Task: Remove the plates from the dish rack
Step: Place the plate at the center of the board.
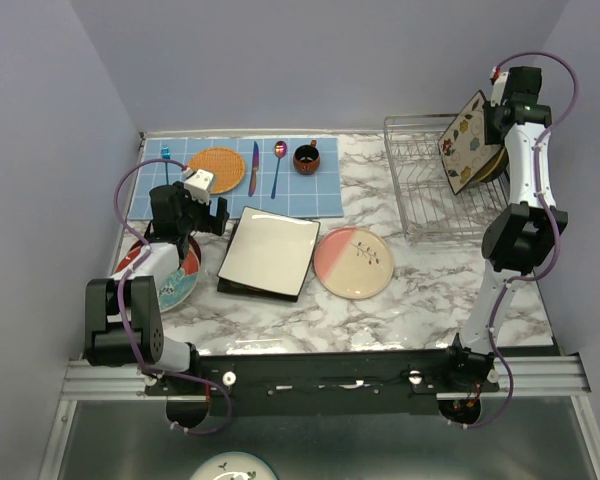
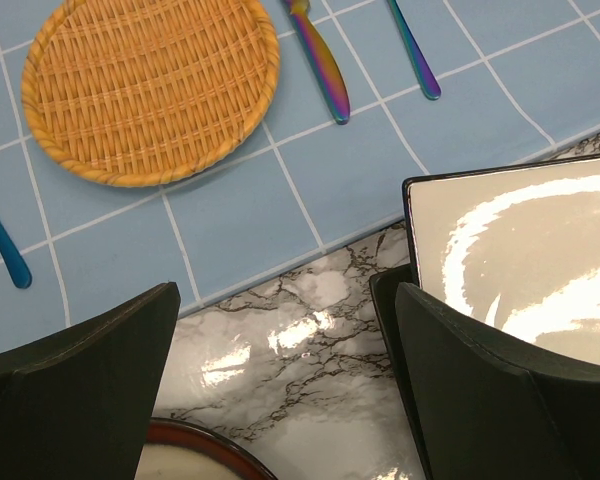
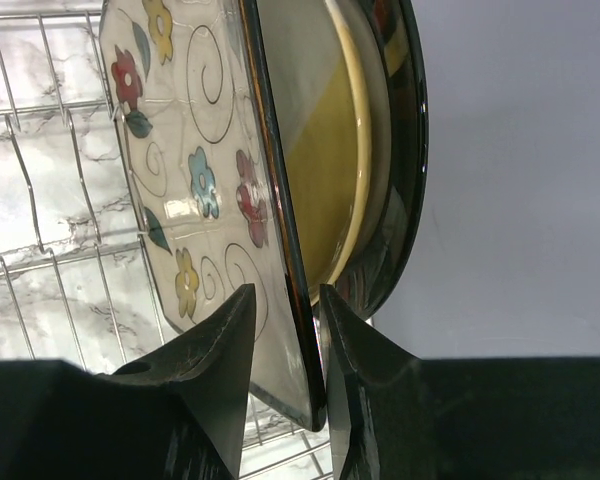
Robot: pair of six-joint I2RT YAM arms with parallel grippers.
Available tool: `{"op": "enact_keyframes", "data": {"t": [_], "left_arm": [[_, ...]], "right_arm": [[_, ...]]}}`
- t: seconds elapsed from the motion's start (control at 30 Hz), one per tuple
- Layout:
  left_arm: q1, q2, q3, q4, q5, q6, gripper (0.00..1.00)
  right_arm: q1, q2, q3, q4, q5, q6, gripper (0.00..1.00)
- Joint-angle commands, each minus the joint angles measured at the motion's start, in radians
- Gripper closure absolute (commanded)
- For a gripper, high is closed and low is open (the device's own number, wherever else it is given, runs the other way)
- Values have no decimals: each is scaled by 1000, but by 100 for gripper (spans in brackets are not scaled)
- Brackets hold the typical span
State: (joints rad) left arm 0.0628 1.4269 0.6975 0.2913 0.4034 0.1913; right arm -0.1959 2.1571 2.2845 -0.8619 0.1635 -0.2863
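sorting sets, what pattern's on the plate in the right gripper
Flowered plate: cream with red, blue, yellow flowers, green leaves, dark swirls; clearest in right wrist view.

Pale lilac walls [image 1: 280, 60] enclose a glossy marble-patterned table [image 1: 420, 290], evenly lit.

**A robot test booth dressed up as a kitchen counter**

From my station I see plain lavender walls [image 1: 330, 60] boxing in a marble-patterned surface [image 1: 420, 300]. My left arm [image 1: 130, 310] and right arm [image 1: 520, 240] are bolted to an aluminium rail [image 1: 320, 380] along its near edge, which says lab cell rather than home. The kitchen part is tableware: a silver wire dish rack [image 1: 420, 190] with a flowered plate [image 1: 467, 140] on edge, a square cream plate [image 1: 270, 250] and a pink round plate [image 1: 353, 262] lying flat, and a blue gridded placemat [image 1: 325, 195] carrying an orange woven mat [image 1: 217, 170], an iridescent knife [image 1: 253, 168] and spoon [image 1: 278, 165], and a small dark-red cup [image 1: 306, 158].
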Motion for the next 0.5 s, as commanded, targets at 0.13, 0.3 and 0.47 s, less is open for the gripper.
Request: {"op": "enact_keyframes", "data": {"t": [0.13, 0.3, 0.47], "left_arm": [[-6, -34, -9, 3, 34, 5, 2], [-6, -34, -9, -4, 43, 7, 2], [-6, -36, 2, -20, 93, 7, 2]], "right_arm": [[-8, 14, 7, -9, -48, 9, 63], [-10, 6, -19, 3, -62, 12, 63], [-10, 14, -19, -11, -81, 16, 63]]}}
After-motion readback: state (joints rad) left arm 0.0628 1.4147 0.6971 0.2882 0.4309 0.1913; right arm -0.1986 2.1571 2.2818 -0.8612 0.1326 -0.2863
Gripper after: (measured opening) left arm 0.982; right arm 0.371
